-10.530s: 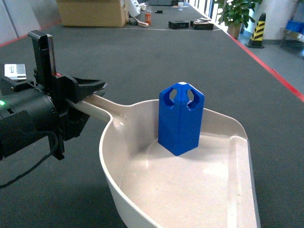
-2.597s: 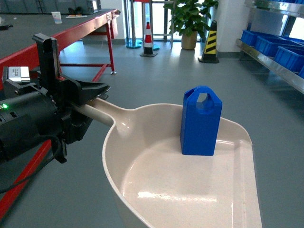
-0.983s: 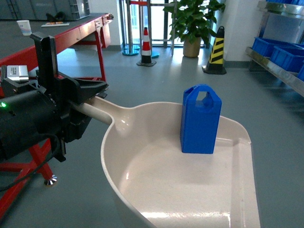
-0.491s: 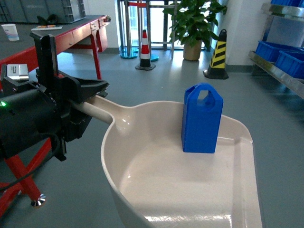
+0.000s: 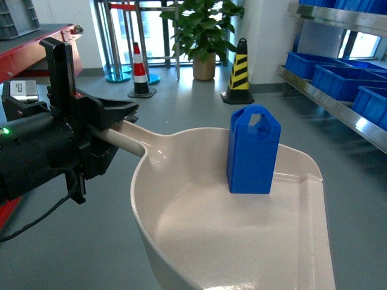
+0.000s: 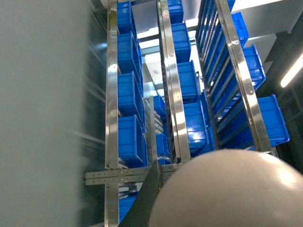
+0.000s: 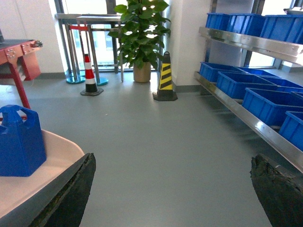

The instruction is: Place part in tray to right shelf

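Observation:
The cream tray (image 5: 151, 205) hangs in the air in front of me, with my left gripper (image 5: 112, 130) shut on its long handle (image 5: 127, 139). The blue part (image 5: 253, 154) stands upright inside the tray, toward its far side. In the left wrist view the tray's rounded back (image 6: 227, 189) fills the lower right beside one dark finger (image 6: 147, 203). My right gripper (image 7: 173, 158) is open over bare floor, to the right of the tray (image 7: 42, 175) and the part (image 7: 20, 142), touching neither. The right shelf is in view.
Steel racking with blue crates (image 5: 338, 78) runs along the right wall (image 7: 251, 90). A yellow-black cone (image 5: 240, 72), a red-white cone (image 5: 141, 72) and a potted plant (image 5: 202, 30) stand ahead. A red-framed table (image 7: 16, 52) is on the left. Grey floor (image 7: 156, 142) lies below.
The background has slid left: the red table moves off left and the blue-crate racking comes in on the right. Tray, part and left grip stay as they were.

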### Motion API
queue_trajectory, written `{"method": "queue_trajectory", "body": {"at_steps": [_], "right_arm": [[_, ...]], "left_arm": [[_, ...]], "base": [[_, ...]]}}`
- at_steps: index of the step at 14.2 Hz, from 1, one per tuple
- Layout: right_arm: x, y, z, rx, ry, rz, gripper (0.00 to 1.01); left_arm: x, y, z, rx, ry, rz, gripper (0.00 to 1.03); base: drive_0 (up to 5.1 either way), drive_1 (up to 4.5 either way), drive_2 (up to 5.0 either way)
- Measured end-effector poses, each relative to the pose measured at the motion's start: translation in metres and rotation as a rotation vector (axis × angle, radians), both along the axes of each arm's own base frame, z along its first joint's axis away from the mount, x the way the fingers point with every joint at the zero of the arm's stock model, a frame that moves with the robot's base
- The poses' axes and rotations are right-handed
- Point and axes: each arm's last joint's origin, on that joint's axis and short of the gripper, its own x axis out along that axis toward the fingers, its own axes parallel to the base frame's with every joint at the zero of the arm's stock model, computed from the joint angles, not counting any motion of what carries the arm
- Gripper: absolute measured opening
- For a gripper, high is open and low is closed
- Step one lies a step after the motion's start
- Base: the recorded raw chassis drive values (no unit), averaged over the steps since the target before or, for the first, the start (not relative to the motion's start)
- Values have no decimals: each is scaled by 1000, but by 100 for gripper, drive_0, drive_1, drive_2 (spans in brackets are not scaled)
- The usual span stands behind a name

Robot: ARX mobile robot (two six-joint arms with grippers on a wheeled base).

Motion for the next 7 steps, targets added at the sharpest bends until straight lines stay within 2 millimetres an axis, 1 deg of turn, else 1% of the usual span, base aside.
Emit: {"method": "queue_trajectory", "body": {"at_steps": [7], "right_arm": [[0, 0, 0, 0, 0, 0, 98]], "left_arm": [[0, 0, 0, 0, -1, 1, 13]], "base": [[-220, -220, -220]]}}
